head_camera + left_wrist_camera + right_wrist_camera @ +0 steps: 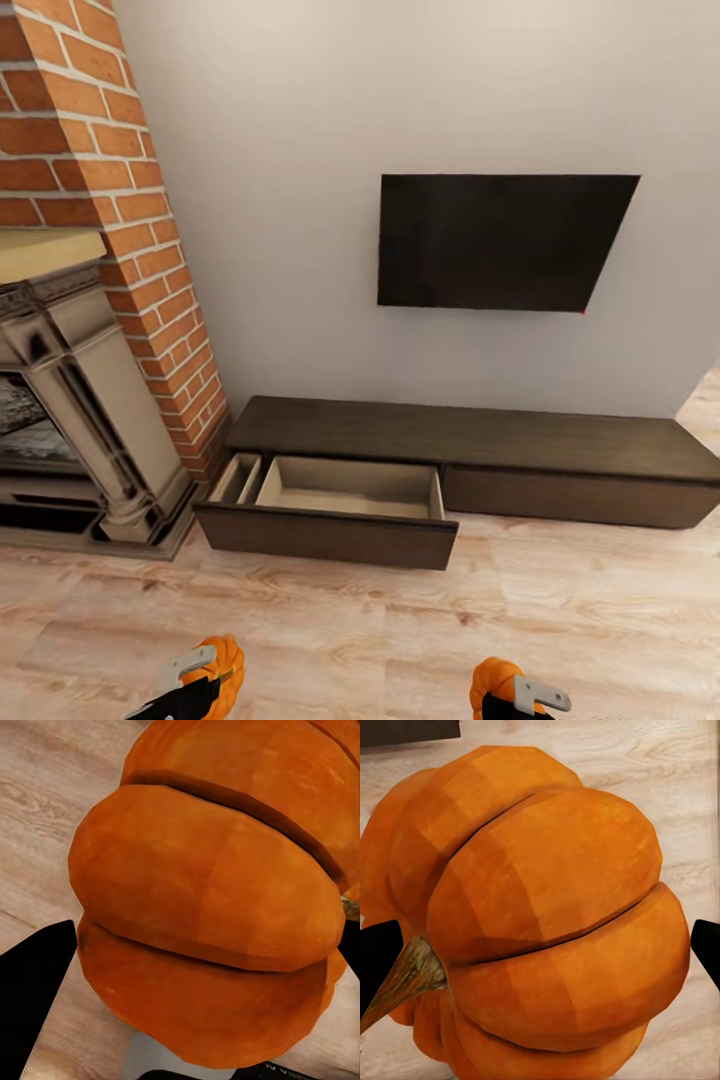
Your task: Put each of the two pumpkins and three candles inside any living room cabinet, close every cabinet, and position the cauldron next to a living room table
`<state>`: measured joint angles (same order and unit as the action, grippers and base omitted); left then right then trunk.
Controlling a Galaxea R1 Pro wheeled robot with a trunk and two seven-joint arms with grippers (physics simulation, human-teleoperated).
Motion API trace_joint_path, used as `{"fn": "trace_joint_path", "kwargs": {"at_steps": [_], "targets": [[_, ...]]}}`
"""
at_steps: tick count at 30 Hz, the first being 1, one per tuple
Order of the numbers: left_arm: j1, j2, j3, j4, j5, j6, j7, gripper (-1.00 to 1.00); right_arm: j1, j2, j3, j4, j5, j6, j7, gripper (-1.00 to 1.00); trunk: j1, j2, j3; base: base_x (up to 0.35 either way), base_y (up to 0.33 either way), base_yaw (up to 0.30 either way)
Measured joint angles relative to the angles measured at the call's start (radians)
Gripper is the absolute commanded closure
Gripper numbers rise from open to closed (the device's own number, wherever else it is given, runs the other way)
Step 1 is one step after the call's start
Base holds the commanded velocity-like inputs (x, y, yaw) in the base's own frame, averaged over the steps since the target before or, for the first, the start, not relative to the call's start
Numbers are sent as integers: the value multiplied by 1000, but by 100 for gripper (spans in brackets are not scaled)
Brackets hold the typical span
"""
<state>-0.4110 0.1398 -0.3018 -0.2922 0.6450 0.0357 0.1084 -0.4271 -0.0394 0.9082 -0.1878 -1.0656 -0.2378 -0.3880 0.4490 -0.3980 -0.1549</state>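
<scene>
Your left end effector [200,680] grips one pumpkin [222,668], and your right end effector [525,695] grips the other pumpkin [492,680]. The cabinet [470,440] lies straight ahead across the floor [400,620]; its open drawer [335,505] looks empty and sits nearer your left arm.

two pumpkins are in view: one pumpkin [222,662] at the left gripper [190,675] and one pumpkin [492,680] at the right gripper [525,695], so two grippers. one long cabinet [470,432] stands by the wall, with one drawer [330,510] pulled open and two compartments inside. one dark screen [500,240] hangs above, and one fireplace [70,400] stands beside it.
</scene>
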Motion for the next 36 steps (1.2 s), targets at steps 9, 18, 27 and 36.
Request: {"fn": "trace_joint_path", "kwargs": {"at_steps": [9,18,27,36], "targets": [[0,0,0,0,0,0,0,100,0,1,2,0,0,0,0,100,0,0,3,246,207,-196],[1,1,0,-1,-1,0,0,100,0,2,5,0,0,1,0,100,0,0,3,285,126,128],[0,0,0,-1,-2,-1,0,100,0,1,7,0,1,0,1,100,0,0,3,253,8,228],[0,-1,-1,-1,-3,-1,0,100,0,1,4,0,0,0,0,100,0,0,3,59,-18,18]]}}
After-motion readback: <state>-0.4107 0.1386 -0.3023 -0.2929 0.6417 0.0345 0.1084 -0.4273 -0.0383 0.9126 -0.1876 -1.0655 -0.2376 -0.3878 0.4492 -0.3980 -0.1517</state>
